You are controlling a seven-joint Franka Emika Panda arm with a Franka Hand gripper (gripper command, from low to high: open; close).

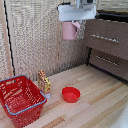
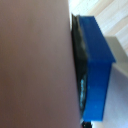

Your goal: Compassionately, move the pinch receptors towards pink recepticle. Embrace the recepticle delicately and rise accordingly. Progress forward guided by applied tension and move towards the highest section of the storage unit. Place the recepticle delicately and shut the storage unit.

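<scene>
Carrying the small pale pink plastic cup [image 1: 69,30], the white boxy claw [image 1: 75,20] grips it aloft; next, reaching the dark brown wooden chest's [image 1: 111,25] uppermost drawer [image 1: 106,37].

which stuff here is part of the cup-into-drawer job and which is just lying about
Job: gripper holding the pink cup in the air; chest of drawers; its top drawer.
Lying about: red basket, red bowl, small patterned box beside the basket.
</scene>
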